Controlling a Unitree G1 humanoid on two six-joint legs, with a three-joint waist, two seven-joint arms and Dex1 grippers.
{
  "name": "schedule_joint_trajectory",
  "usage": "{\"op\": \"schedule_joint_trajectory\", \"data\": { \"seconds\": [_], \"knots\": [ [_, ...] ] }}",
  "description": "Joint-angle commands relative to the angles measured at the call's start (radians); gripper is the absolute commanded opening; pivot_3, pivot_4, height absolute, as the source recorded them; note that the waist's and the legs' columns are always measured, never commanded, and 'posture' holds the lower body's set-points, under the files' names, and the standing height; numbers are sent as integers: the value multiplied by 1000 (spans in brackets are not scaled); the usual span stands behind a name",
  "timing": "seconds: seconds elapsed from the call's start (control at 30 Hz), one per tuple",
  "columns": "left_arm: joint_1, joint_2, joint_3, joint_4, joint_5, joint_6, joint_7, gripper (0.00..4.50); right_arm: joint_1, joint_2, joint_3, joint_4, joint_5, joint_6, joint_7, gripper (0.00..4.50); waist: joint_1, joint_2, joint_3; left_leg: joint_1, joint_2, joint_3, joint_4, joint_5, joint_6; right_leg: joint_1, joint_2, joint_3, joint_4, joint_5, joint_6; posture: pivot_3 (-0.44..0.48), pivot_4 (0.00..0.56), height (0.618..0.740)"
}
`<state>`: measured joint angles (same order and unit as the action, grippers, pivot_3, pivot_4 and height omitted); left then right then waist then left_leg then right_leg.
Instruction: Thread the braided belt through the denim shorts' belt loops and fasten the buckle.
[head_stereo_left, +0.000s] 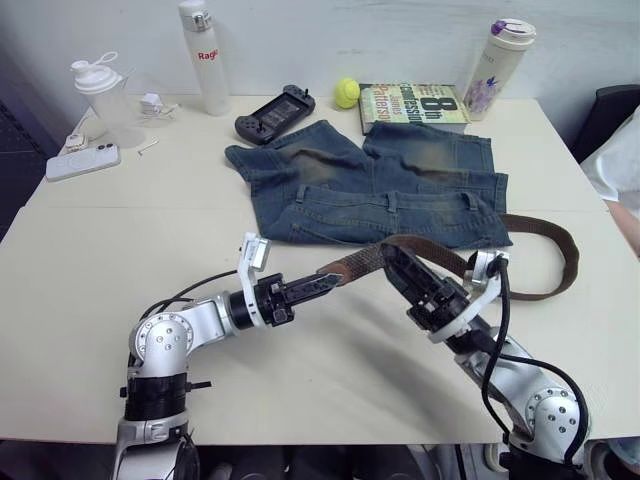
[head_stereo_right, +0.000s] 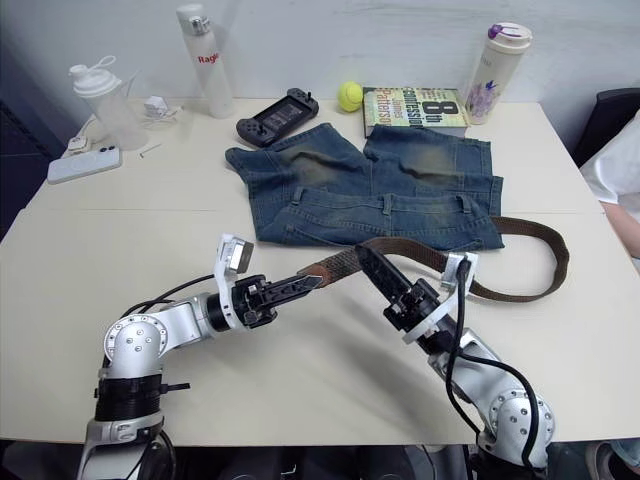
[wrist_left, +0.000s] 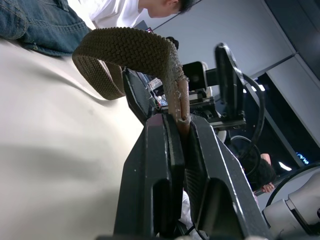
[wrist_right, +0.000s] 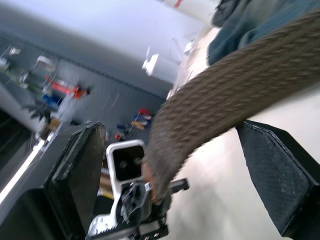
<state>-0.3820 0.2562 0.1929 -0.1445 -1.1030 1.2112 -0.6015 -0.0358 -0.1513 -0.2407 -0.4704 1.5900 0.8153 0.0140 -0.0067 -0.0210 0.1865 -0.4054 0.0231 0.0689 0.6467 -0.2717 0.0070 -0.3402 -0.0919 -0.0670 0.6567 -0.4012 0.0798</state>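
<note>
Left pincer (head_stereo_left: 325, 281) clamps braided belt (head_stereo_left: 360, 262) tip; right pincer (head_stereo_left: 392, 258) released, straddling belt.

Even, bright indoor light falls from overhead on a pale table (head_stereo_left: 90, 250), where soft, short shadows pool beneath the left gripper (head_stereo_left: 325, 282) and the right gripper (head_stereo_left: 392, 255). The shorts (head_stereo_left: 375, 185) at the table's middle are sharp and free of glare, as is the bottle (head_stereo_left: 204, 58) beyond them against a white wall. From the right wrist, the belt (wrist_right: 225, 95) smears with motion blur and the room behind it is hazy. From the left wrist, the belt's weave above the table is crisp while the dim background softens.
</note>
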Motion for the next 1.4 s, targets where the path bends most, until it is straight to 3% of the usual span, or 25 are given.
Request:
{"op": "schedule_joint_trajectory", "data": {
  "seconds": [0.03, 0.1, 0.2, 0.43, 0.47, 0.6, 0.73, 0.87, 0.97, 1.07, 1.13, 1.2, 1.33, 1.4],
  "knots": [
    [-7, 0, 11, -26, -44, -6, 7, 0, 4, -2, 41, -35, 33, -25, 2, 4441, 0, 0, 0, 0, 0, 0, 0, 0, 0, 0, 0, 0, 0, 0, 0, 0, 150, 740],
    [-5, 9, -2, -36, -35, -11, -5, 0, 3, -4, 57, -26, 21, -38, -2, 4441, 0, 0, 0, 0, 0, 0, 0, 0, 0, 0, 0, 0, 0, 0, 0, 0, 150, 740],
    [0, 11, -6, -41, -40, -9, -6, 0, -3, -5, 65, -18, 13, -61, -4, 3663, 0, 0, 0, 0, 0, 0, 0, 0, 0, 0, 0, 0, 0, 0, 0, 0, 150, 740],
    [7, 17, -10, -38, -43, -6, -8, 0, -12, 1, 59, 2, 29, -124, -17, 236, 2, 0, 0, 0, 0, 0, 0, 0, 0, 0, 0, 0, -1, 0, 0, 0, 150, 740],
    [8, 23, -17, -41, -36, -10, -17, 0, -13, 0, 62, 2, 31, -126, -16, 42, 2, 0, 0, 0, 0, 0, 0, 0, 0, 0, 0, 0, -1, 0, 0, 0, 150, 740],
    [1, 27, -29, -33, -25, -25, -21, 0, -15, -4, 74, -6, 26, -131, -12, 42, 2, 0, 0, 0, 0, 0, 0, 0, 0, 0, 0, 0, -1, 0, 0, 0, 150, 740],
    [-18, 33, -52, -26, -5, -39, -29, 1651, -14, -8, 78, -12, 7, -144, -19, 0, 2, 0, 0, 0, 0, 0, 0, 0, 0, 0, 0, 0, -2, 0, 0, 0, 150, 740],
    [-49, 93, -131, -9, 121, -134, -98, 3145, -19, 18, 29, -6, -51, -231, -26, 0, 3, 0, 0, 0, 0, 0, 0, 0, 0, 0, 0, 1, -2, 0, 0, 0, 150, 740],
    [-124, 164, -236, 98, 308, -324, -223, 3145, -17, 38, -71, 22, -87, -345, -67, 0, 5, 0, 0, 0, -1, 0, -1, 0, -1, -1, 0, 1, -2, 0, 0, 0, 150, 740],
    [-252, 173, -378, 305, 613, -686, -253, 3145, 1, 36, -142, 17, -62, -395, -68, 0, 12, 1, 0, 0, -3, 0, -1, 1, 0, 0, -1, 1, -2, 0, 0, 0, 150, 740],
    [-363, 142, -462, 504, 851, -994, -148, 3145, 11, 38, -173, 9, -34, -416, -73, 0, 18, 1, 0, 0, -4, 0, -2, 1, 1, 0, -2, 2, -3, 0, 0, 0, 150, 740],
    [-476, 100, -500, 698, 1000, -1211, -41, 3145, 18, 40, -183, 3, -18, -426, -74, 0, 21, 1, 0, -1, -4, 0, -2, 2, 2, -1, -2, 2, -3, 1, 1, 0, 150, 740],
    [-679, 25, -639, 1080, 1291, -1463, 184, 3145, 27, 51, -178, -14, -9, -444, -57, 0, 25, 0, 1, -2, -4, 0, -2, 2, 3, -2, -2, 2, -3, 1, 2, 0, 150, 740],
    [-735, -15, -655, 1205, 1351, -1507, 270, 3145, 27, 62, -177, -23, -6, -457, -48, 0, 22, 0, 1, -1, -4, 2, -4, 1, 3, -2, -2, 3, -3, 1, 2, 0, 150, 740]
  ]
}}
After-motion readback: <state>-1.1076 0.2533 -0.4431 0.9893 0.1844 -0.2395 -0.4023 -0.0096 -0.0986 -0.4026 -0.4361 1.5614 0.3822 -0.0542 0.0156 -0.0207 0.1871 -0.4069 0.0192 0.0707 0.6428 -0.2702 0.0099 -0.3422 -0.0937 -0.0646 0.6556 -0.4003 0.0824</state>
